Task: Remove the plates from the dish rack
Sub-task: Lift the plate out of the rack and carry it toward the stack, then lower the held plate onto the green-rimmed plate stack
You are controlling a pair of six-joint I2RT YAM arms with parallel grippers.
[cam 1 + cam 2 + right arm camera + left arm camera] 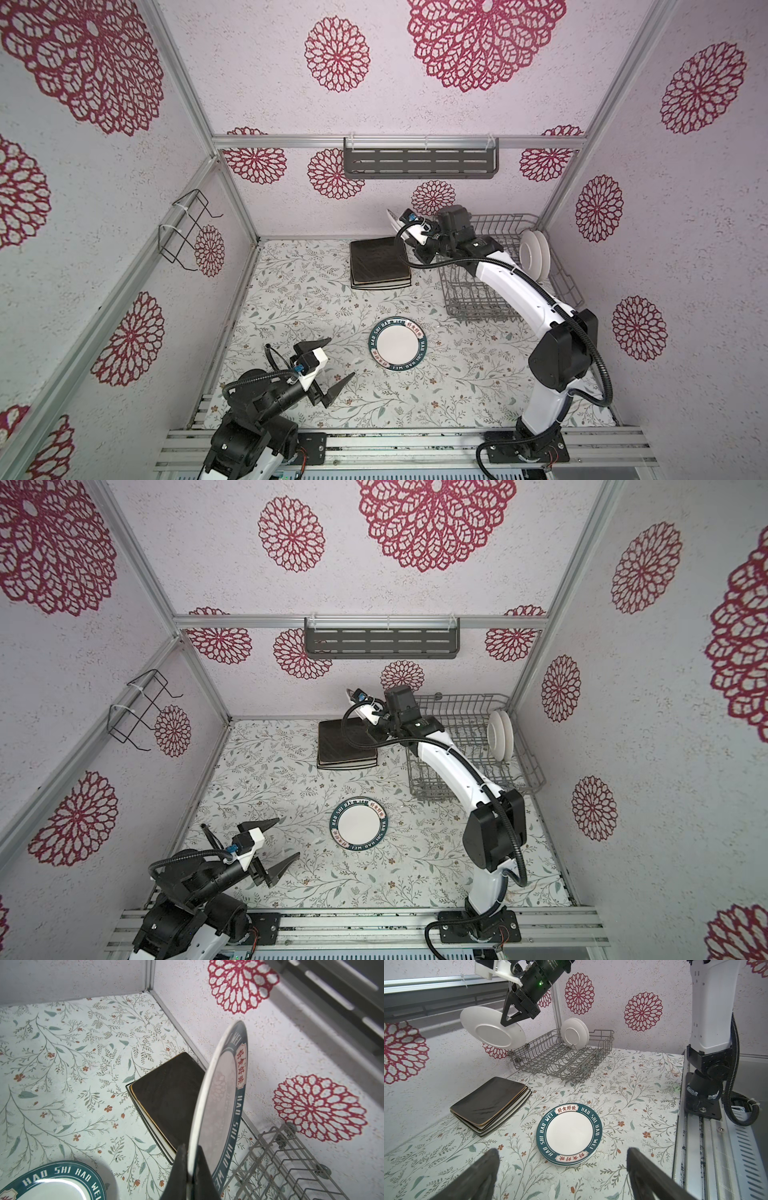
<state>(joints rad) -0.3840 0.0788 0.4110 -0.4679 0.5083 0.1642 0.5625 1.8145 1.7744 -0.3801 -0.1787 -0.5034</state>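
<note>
Fingers (179, 1169) of the right gripper (191, 1147) pinch the rim of a round printed plate (220, 1105), kept on edge, likely so it slides clear of the tines. The black square stack (170, 1097) lies beneath it.

From the left wrist, that plate hangs just past the dish rack (560, 1059), where two white plates (574, 1034) stand upright. The round pile (569, 1133) looks like the landing spot.

In a top view the left gripper (342, 357) waits spread wide, empty, near that pile.
</note>
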